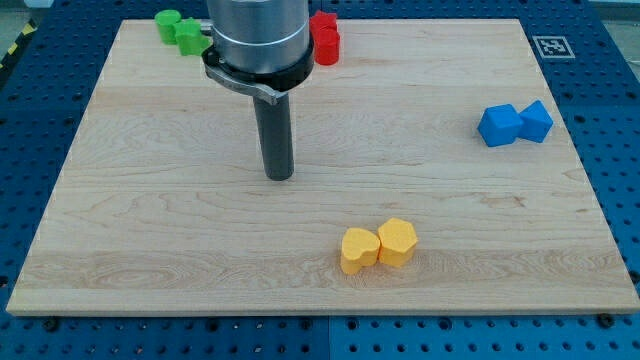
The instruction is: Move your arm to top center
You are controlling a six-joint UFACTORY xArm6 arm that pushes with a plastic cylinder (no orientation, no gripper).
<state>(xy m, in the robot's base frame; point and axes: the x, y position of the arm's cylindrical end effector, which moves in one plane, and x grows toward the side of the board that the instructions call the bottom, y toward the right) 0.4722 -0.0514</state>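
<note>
My tip [279, 177], dark upright rod, board's centre-left, apart from blocks

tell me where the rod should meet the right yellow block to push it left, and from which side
No gripping here: my tip can only push. Meet the right yellow block on its free right face, coming from the view's right. Its left side touches the other yellow block, so both would likely slide together.

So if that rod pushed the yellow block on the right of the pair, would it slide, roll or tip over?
Probably slide: the yellow block looks squat and flat-sided, resting on the smooth wooden board, so tipping or rolling seems unlikely. It touches the yellow heart-like block, so a push from the view's right would likely move both. My tip is well clear of it.
</note>
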